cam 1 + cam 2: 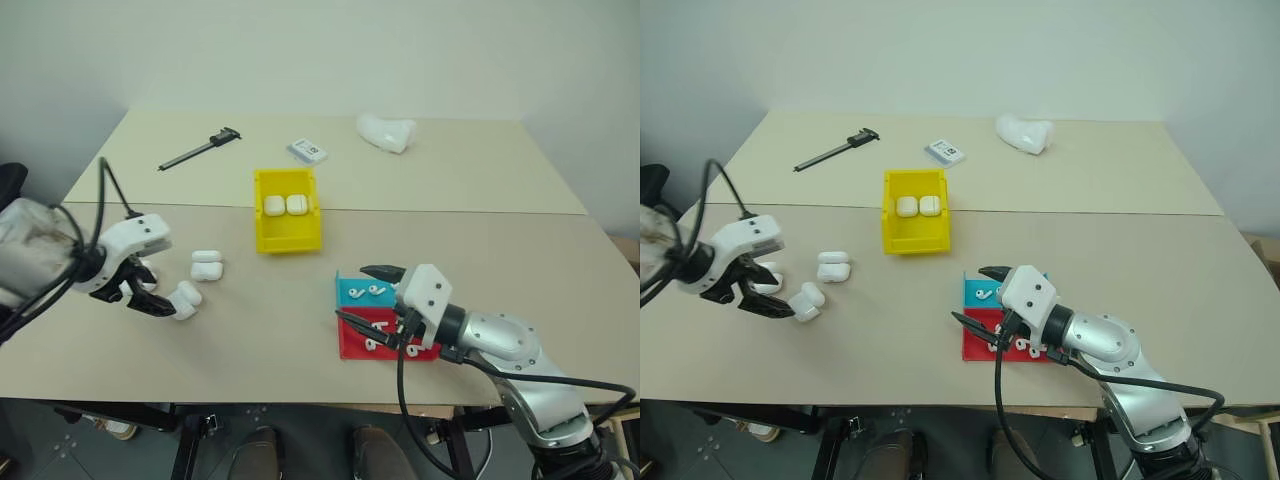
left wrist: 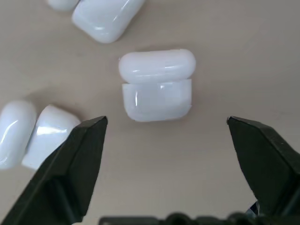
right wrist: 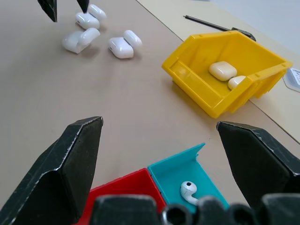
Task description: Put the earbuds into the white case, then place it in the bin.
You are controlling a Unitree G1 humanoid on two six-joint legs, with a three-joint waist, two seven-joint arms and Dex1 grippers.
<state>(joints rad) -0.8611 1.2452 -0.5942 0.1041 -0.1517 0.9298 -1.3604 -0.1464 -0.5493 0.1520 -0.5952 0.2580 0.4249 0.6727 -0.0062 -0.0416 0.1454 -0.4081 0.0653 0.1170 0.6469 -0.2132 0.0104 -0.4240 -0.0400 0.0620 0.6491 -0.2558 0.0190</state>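
Several white cases lie at the table's left; one white case (image 2: 157, 86) lies with its lid flipped open on the table right below my left gripper (image 2: 166, 122), which is open, empty and clear of it. Two more cases (image 1: 206, 264) (image 1: 185, 299) lie beside my left gripper (image 1: 150, 303). The yellow bin (image 1: 262, 232) holds two closed cases (image 1: 285, 205). Earbuds (image 1: 368, 291) lie in the blue tray (image 1: 346, 293), and others in the red tray (image 1: 352, 347). My right gripper (image 1: 355, 295) hovers open and level over these trays, with several earbuds (image 3: 190, 191) below it.
A black caliper (image 1: 200, 150), a small white card (image 1: 308, 150) and a lumpy white object (image 1: 387, 132) lie on the far half of the table. Bare tabletop lies between the cases, the bin and the trays.
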